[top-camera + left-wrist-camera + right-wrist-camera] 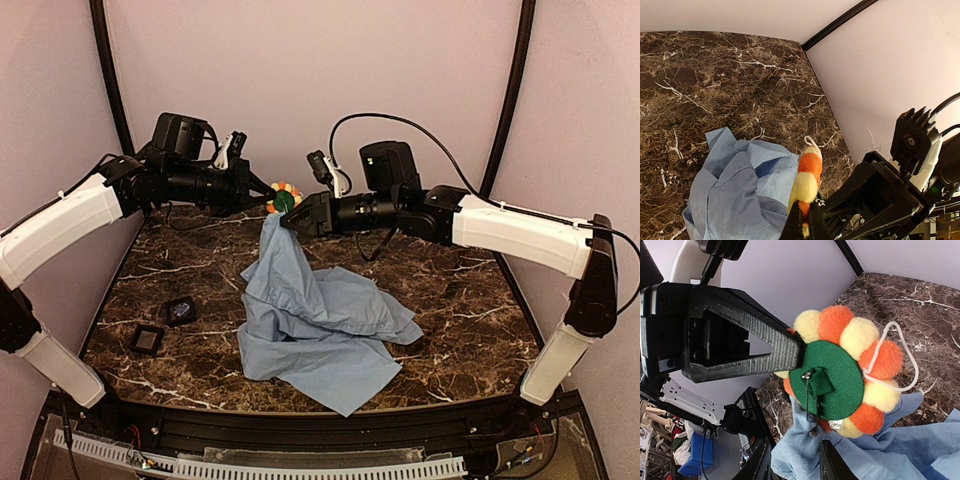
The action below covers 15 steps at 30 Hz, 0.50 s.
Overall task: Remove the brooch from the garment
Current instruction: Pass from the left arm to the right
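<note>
While left fingers [815, 225] pinch brooch [832, 377] rim, right fingers [832, 467] clasp shirt [320, 330] just beneath it, both raised above counter [450, 320]

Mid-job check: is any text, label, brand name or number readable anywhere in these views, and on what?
None readable.
The brooch, the garment and the two black pads show no writing in any view.
The clutter past the table edge is too blurred to read.
</note>
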Tool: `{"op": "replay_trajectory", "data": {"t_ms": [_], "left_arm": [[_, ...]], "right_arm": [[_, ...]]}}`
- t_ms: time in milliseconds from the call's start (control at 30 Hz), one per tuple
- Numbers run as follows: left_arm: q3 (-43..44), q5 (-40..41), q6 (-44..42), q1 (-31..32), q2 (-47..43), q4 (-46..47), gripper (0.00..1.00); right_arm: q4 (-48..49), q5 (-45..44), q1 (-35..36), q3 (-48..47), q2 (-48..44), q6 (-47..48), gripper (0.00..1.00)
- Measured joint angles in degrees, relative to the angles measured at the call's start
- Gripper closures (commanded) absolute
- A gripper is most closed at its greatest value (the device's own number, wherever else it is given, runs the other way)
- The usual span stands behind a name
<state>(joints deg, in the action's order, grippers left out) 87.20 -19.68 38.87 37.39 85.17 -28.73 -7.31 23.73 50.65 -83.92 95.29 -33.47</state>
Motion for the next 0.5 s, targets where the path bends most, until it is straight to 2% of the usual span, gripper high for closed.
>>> {"op": "replay_trajectory", "data": {"t_ms": [200, 500], "left_arm": [[0.0, -0.22, 0.17, 0.0, 0.0, 0.0, 0.99], [0.0, -1.49, -0.15, -0.07, 0.0, 0.15, 0.99]], "right_arm": [[0.2, -0.66, 0.35, -0.83, 1.44, -0.15, 0.75], [0.59, -2.12, 0.57, -0.94, 1.84, -1.27, 0.99]]}}
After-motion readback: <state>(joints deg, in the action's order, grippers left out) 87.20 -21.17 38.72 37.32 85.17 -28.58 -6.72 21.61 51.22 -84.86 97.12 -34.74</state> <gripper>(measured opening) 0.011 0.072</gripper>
